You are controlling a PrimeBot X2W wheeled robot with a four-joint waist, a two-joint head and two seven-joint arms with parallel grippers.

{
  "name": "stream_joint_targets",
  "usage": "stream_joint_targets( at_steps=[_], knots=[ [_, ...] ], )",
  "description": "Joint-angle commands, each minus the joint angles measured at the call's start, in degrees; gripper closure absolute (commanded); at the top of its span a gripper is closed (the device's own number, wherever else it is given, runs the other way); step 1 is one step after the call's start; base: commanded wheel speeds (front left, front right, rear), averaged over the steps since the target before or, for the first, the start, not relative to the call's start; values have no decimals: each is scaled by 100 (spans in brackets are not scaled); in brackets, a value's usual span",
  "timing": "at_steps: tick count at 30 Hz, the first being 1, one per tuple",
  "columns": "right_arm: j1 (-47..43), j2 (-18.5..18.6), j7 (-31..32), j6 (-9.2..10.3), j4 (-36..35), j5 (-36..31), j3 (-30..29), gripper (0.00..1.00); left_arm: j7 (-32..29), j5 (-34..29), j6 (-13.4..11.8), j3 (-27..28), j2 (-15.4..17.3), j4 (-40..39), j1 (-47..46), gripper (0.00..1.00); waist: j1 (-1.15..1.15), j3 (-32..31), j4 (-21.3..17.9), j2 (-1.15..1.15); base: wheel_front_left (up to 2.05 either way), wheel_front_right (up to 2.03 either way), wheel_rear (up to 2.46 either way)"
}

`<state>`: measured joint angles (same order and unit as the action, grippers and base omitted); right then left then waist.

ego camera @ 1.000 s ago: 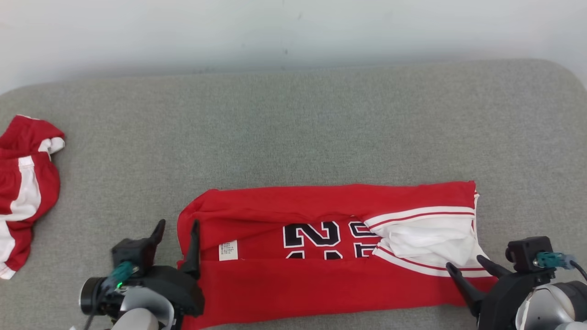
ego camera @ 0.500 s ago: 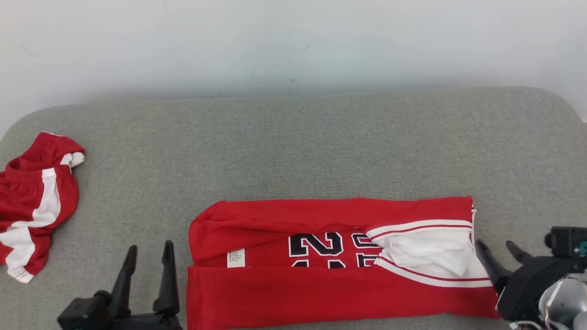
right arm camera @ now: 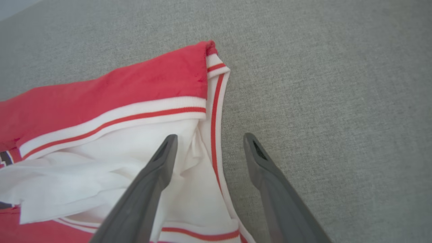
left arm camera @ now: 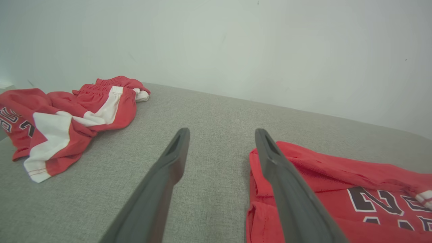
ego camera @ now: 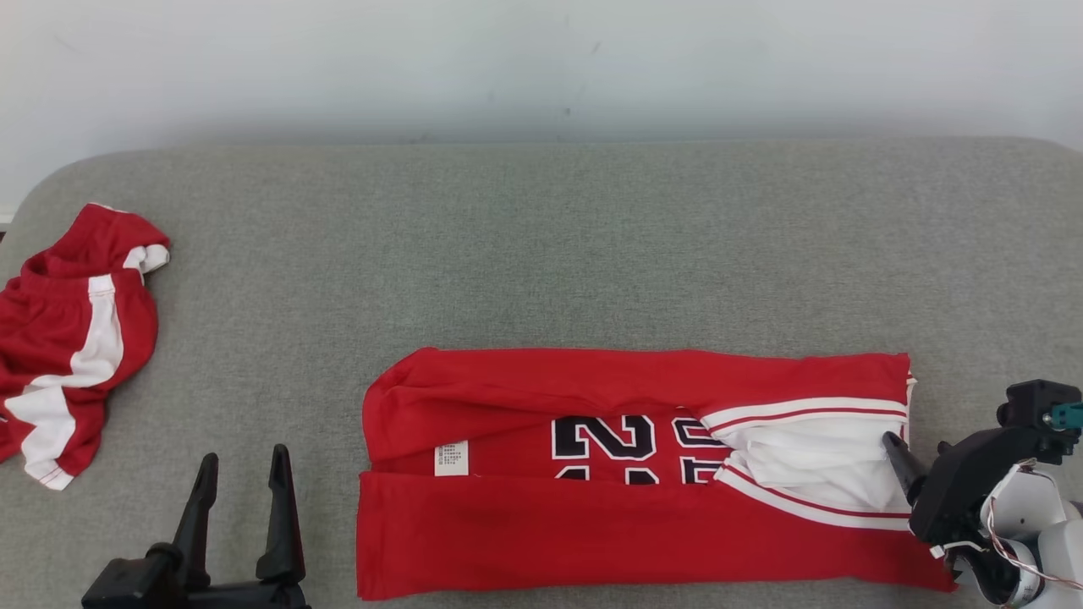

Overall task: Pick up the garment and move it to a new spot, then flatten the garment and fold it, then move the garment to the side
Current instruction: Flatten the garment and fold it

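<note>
Head view: red jersey (ego camera: 592,524) lies long, left to right, on the grey cushion (ego camera: 541,254), white end by the right hand (right arm camera: 210,137). A black "2" (ego camera: 605,438) shows; the tag (ego camera: 451,458) is too small to read. The right hand and left hand (ego camera: 244,457) are both spread, empty.

On my feed the garment (ego camera: 592,524) is bright red, with black numerals edged in white, a small white label (ego camera: 451,458), and white trim carrying a thin red stripe beside a plain white panel. The second garment (ego camera: 76,338) is the same red with broad white bands; from the left wrist I also see black, white-edged lettering on it. The padded surface (ego camera: 541,254) is flecked grey, the wall (ego camera: 541,59) pale greenish white. The left gripper (ego camera: 244,457) and right gripper (right arm camera: 210,136) are matte dark grey.
</note>
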<state>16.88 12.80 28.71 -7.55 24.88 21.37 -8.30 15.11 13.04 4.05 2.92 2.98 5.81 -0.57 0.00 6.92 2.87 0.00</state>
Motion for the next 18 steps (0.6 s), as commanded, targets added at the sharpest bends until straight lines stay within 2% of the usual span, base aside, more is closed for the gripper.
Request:
stream_joint_targets(
  at_steps=[1,7,12,13,14,15,18],
  knots=[
    [75,-18,16,12,84,-25,11,0,2,-15,7,0,-9,17,-54,0,0,70,76,0,0,0,0],
    [135,-53,165,12,613,-139,138,0,3,-57,-97,-61,-9,70,-121,0,0,131,174,0,0,0,0],
    [125,-225,269,5,901,-63,274,0,3,-78,-61,-10,-9,82,-102,0,0,144,196,0,0,0,0],
    [124,-247,284,-2,922,-42,326,56,3,-84,-57,-2,-9,87,-100,0,0,141,197,0,0,0,0],
    [127,-253,240,-3,919,-6,360,88,3,-85,-55,4,-9,93,-96,0,0,135,197,0,0,0,0],
    [132,-218,121,-2,904,-3,396,100,3,-91,-49,11,-9,102,-76,0,0,111,187,0,0,0,0],
    [212,-12,-103,10,889,-130,333,100,3,-94,-49,36,-10,99,-14,0,0,65,133,0,0,0,0]
  ],
)
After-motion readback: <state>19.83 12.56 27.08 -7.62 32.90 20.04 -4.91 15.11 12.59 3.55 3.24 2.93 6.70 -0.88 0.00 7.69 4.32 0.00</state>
